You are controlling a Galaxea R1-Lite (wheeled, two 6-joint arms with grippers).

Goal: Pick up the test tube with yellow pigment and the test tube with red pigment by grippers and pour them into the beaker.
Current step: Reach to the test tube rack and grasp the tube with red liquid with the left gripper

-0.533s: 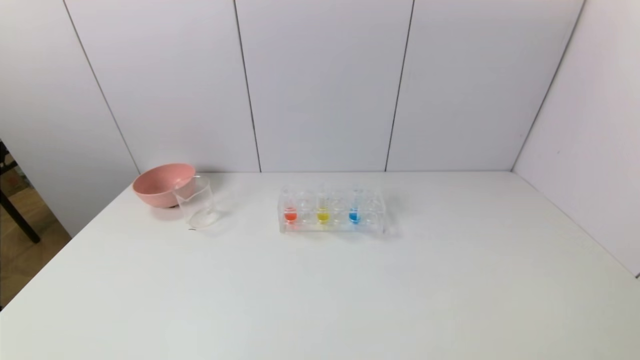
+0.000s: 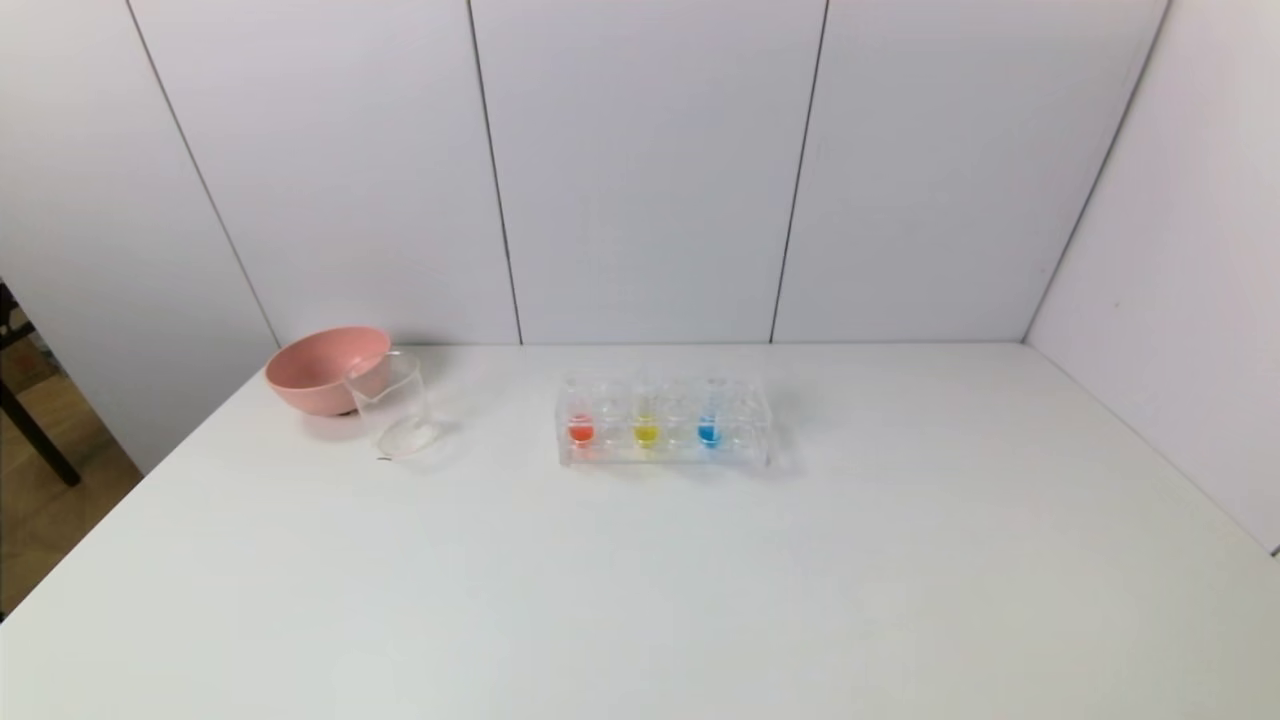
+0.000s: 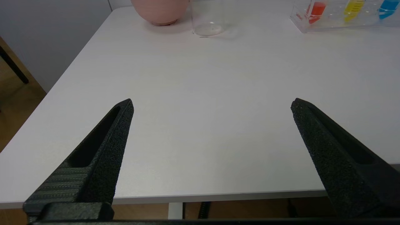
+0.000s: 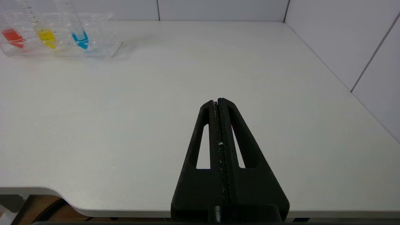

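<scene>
The red test tube (image 2: pixel 580 431), the yellow test tube (image 2: pixel 646 432) and a blue one (image 2: pixel 708 432) stand upright in a clear rack (image 2: pixel 740 455) at mid-table. The clear beaker (image 2: pixel 395 405) stands to the rack's left, in front of the pink bowl. Both also show in the left wrist view: red tube (image 3: pixel 316 8), yellow tube (image 3: pixel 353 6), beaker (image 3: pixel 207 18). The right wrist view shows the red tube (image 4: pixel 12 37) and the yellow tube (image 4: pixel 47 37). My left gripper (image 3: pixel 212 104) is open and empty over the table's near edge. My right gripper (image 4: pixel 217 100) is shut and empty near the front edge. Neither shows in the head view.
A pink bowl (image 2: pixel 320 368) sits at the far left, touching the beaker from behind. White walls close the back and right side. The table (image 2: pixel 700 600) has a left edge with floor beyond it.
</scene>
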